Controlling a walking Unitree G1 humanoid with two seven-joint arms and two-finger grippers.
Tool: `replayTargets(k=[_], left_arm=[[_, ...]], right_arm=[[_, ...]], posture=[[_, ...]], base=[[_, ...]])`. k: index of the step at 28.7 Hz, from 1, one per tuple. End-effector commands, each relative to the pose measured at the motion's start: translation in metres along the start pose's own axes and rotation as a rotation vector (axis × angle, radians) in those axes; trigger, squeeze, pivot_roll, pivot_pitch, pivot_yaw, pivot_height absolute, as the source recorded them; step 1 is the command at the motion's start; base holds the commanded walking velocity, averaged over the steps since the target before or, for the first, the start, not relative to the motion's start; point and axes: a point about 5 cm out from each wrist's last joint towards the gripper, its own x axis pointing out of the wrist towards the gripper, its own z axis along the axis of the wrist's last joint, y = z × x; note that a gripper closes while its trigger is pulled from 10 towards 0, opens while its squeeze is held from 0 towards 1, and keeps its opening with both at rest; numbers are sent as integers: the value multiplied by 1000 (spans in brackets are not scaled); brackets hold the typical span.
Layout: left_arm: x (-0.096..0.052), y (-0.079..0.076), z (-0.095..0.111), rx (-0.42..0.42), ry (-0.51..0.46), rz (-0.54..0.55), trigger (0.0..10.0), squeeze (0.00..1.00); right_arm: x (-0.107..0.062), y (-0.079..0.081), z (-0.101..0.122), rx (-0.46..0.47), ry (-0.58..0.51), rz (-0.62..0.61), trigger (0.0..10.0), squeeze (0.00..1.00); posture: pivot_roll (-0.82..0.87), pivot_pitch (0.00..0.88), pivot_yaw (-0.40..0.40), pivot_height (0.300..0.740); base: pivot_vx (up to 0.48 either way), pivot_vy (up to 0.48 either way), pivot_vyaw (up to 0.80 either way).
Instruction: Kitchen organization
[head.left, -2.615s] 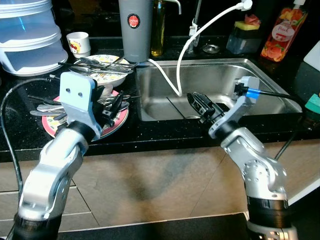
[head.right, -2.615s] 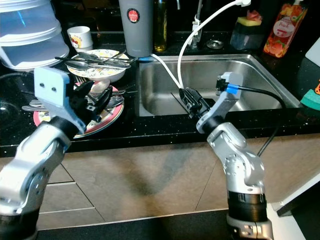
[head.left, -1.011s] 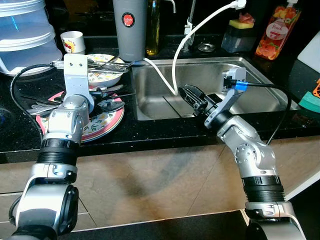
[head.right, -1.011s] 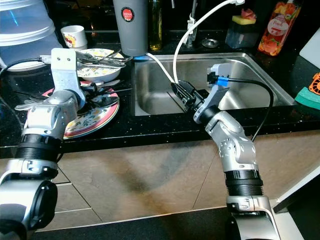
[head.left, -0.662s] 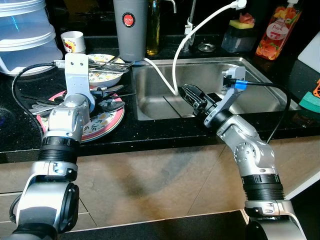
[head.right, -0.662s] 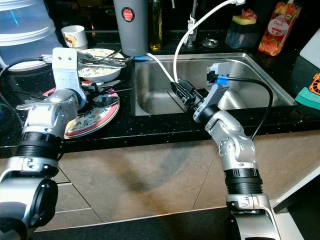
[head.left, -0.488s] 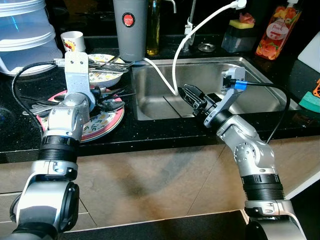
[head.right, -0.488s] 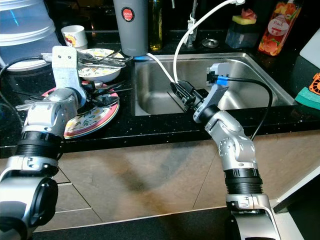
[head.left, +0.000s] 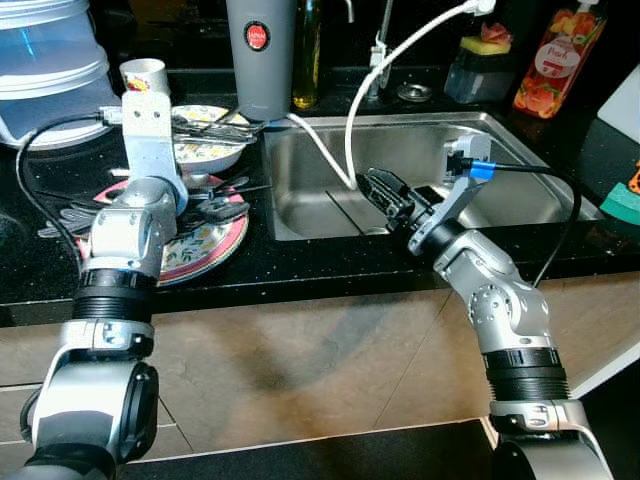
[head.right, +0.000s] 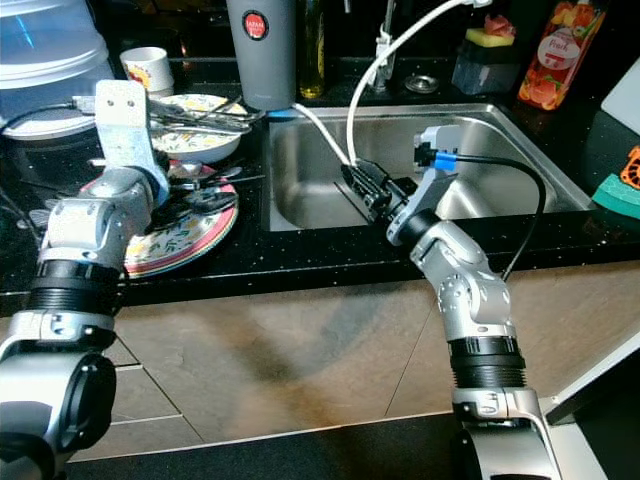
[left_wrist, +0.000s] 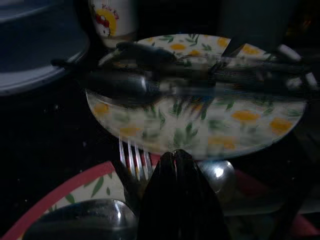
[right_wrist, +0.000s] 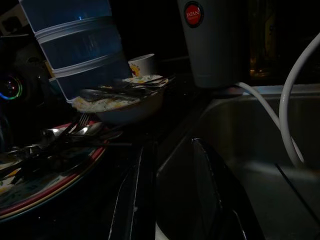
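Black speckled worktop (head.left: 30, 250), steel sink (head.left: 520, 190) set in it, tan cabinet fronts below. We note left tool (head.left: 215, 205) low over red-rimmed plate (head.left: 205, 245) piled with cutlery (left_wrist: 134, 160); its fingers pressed together, nothing seen between. Floral bowl (head.left: 205, 152) with more cutlery just behind plate. Right tool (head.left: 385, 195) over sink's front edge, fingers slightly apart, empty. White hose (head.left: 350, 120) hangs into basin.

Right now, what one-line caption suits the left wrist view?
Left gripper, fingers together, above cutlery on the red-rimmed plate, facing the floral bowl.
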Motion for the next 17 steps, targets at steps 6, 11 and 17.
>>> replayTargets(k=[6,11,17], left_arm=[[-12,0,12,-11,-31,-48,0,0],[-20,-3,13,18,-8,-124,0,0],[-32,-7,10,246,-58,-207,0,0]], right_arm=[[0,0,3,-5,-13,9,10000,0],[-1,1,4,-6,-11,18,10000,0],[0,3,5,-7,-11,25,10000,0]], posture=[[-2,146,-15,740],[-2,141,-16,740],[-4,145,-15,740]], base=[[0,0,0],[0,0,0],[0,0,0]])
